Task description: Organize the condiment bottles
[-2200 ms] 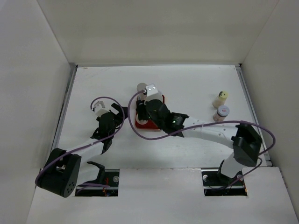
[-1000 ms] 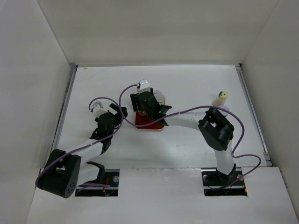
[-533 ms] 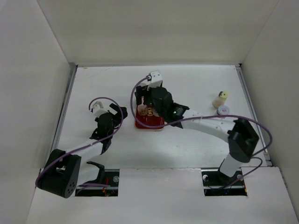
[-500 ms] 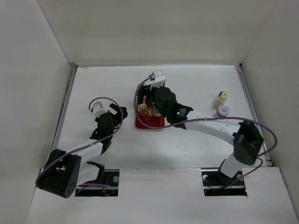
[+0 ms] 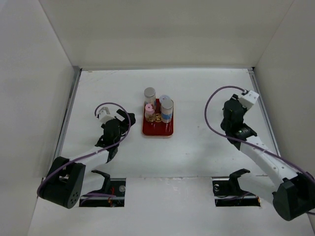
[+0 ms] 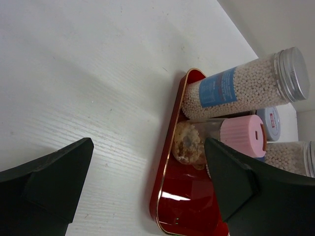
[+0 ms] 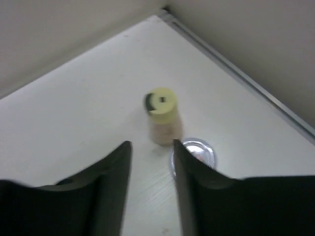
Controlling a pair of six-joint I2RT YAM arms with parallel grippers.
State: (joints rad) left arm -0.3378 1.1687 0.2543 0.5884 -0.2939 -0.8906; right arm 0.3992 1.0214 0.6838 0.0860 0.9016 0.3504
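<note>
On the red tray (image 5: 157, 129) stand a pink-lidded bottle (image 5: 148, 109), a grey-lidded blue-label bottle (image 5: 167, 107) and a pale-lidded jar (image 5: 164, 98). A silver-lidded bottle (image 5: 149, 93) is at the tray's far left corner. My left gripper (image 5: 123, 119) is open and empty, left of the tray (image 6: 182, 196), facing the pink-lidded bottle (image 6: 236, 137) and a bottle of white beads (image 6: 246, 86). My right gripper (image 5: 230, 107) hovers at the table's right side and hides the bottles under it. Its fingers (image 7: 151, 147) stand a little apart, empty, short of the yellow-capped cream bottle (image 7: 162, 114) and a shiny-lidded jar (image 7: 196, 151).
White walls enclose the table on three sides. A metal rail (image 7: 246, 78) runs along the right edge, close behind the cream bottle. The arms' purple cables loop above the table surface.
My right arm has left the tray and swung to the right side, over the cream bottle and jar, its jaws opening. The bottles on the tray now stand uncovered. The left arm has not moved.
</note>
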